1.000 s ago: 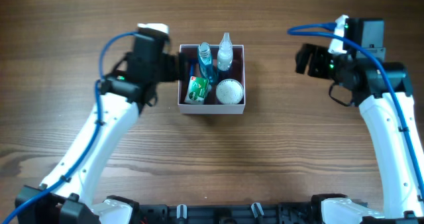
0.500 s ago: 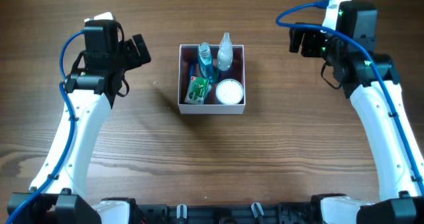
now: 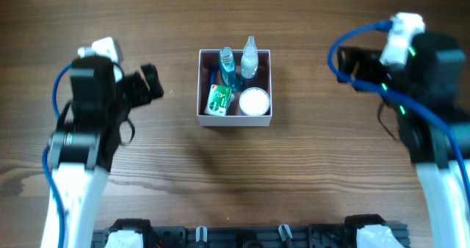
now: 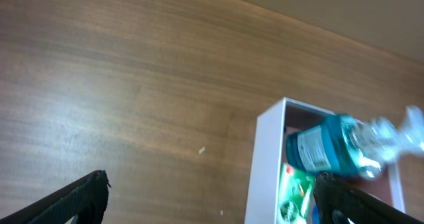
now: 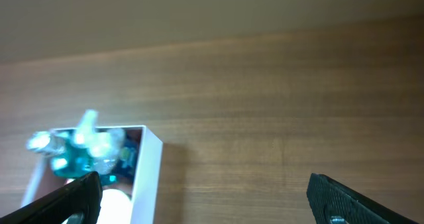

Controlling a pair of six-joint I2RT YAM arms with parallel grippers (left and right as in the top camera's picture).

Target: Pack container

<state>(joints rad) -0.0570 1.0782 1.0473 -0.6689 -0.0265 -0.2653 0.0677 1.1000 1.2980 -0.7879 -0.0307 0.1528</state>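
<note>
The container (image 3: 235, 119), a square white box with a dark pink inside, sits at the table's middle. It holds a blue bottle (image 3: 228, 67), a clear spray bottle (image 3: 250, 59), a green packet (image 3: 219, 99) and a round white lid (image 3: 254, 100). My left gripper (image 3: 149, 83) is open and empty, well left of the container. My right gripper (image 3: 351, 66) is open and empty, well right of it. The left wrist view shows the container's white wall (image 4: 265, 164), the blue bottle (image 4: 324, 148) and the green packet (image 4: 293, 192). The right wrist view shows the container's wall (image 5: 147, 177).
Bare wooden table (image 3: 235, 189) lies all around the container. Blue cables loop over both arms. A black frame (image 3: 242, 237) runs along the front edge.
Both arms have drawn back and up from the container. The left gripper moved from the container's left wall out to the left. The right arm swung outward.
</note>
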